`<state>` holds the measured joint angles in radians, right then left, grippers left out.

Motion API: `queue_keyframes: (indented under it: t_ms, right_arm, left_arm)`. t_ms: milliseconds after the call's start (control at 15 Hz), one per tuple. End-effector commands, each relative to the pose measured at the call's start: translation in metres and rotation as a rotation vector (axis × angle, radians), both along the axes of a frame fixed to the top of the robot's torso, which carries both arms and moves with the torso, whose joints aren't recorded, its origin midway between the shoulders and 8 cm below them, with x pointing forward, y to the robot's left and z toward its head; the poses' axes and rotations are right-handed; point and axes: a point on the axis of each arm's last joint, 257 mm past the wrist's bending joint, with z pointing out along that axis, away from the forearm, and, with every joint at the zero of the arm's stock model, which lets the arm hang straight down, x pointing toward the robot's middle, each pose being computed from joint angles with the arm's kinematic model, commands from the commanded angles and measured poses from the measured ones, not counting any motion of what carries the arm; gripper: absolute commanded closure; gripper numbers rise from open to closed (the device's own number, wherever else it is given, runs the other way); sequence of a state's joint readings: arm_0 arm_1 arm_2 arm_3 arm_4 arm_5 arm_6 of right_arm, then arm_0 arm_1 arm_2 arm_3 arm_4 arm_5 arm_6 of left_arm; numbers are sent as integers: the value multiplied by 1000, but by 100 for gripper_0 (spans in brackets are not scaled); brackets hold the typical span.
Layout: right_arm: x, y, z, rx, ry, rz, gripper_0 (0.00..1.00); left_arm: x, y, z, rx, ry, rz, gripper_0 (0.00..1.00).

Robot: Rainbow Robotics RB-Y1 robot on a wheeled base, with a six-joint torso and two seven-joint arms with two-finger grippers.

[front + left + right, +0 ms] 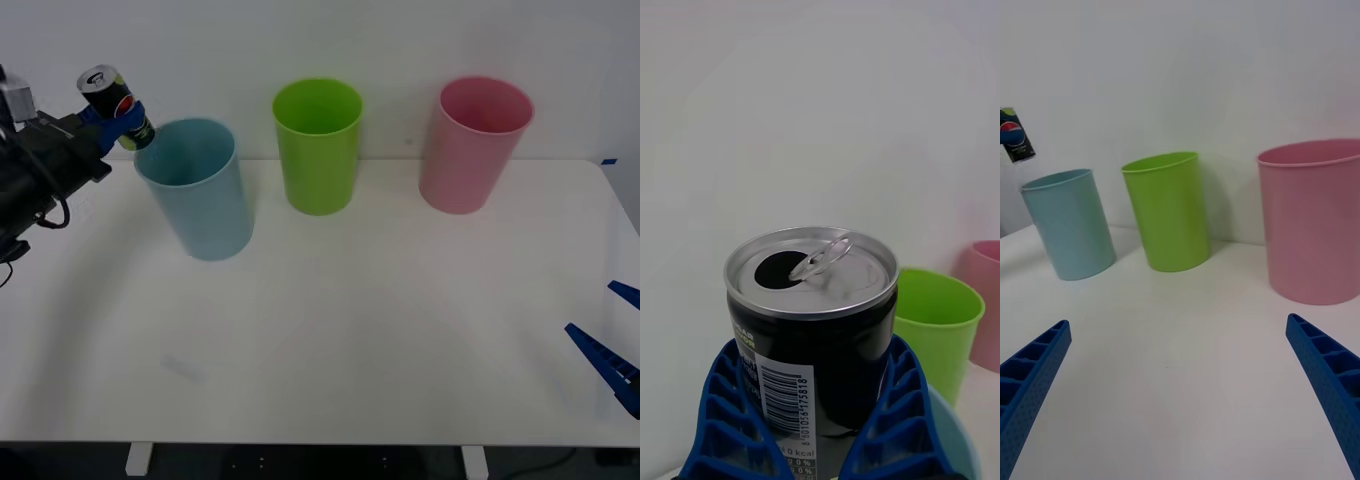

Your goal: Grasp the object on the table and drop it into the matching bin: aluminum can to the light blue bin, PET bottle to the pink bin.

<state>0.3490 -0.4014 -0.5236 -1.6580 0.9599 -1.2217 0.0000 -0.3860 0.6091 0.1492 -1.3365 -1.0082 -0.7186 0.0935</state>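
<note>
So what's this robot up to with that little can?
The left gripper holds a small dark can in its jaws, up in the air beside the rim of the light blue bin, not yet dropped in. The green bin and pink bin stand further along the table. The right gripper waits open at the table's right edge.

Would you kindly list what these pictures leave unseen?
- Inside of the pink bin and light blue bin: front view, hidden by their own walls.
- Can base: left wrist view, covered by the left gripper.
- Right gripper: front view, cut off by the edge.
</note>
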Motion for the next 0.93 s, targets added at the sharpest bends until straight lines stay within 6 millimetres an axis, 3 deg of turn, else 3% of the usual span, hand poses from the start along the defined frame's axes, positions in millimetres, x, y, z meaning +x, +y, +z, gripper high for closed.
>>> queue_keyframes:
  t_ms: [67,333,800,867,933]
  right_arm:
    - [0,0,0,0,0,0,0]
    - [0,0,0,0,0,0,0]
    - [0,0,0,0,0,0,0]
    - [0,0,0,0,0,0,0]
    - [0,0,0,0,0,0,0]
  left_arm:
    - [14,-17,-3,23,15,-21,100]
    - [31,-30,-3,31,25,-27,100]
    - [34,-35,-5,36,25,-25,97]
    - [33,-35,-6,38,25,-27,83]
    - [33,-35,-5,41,21,-26,6]
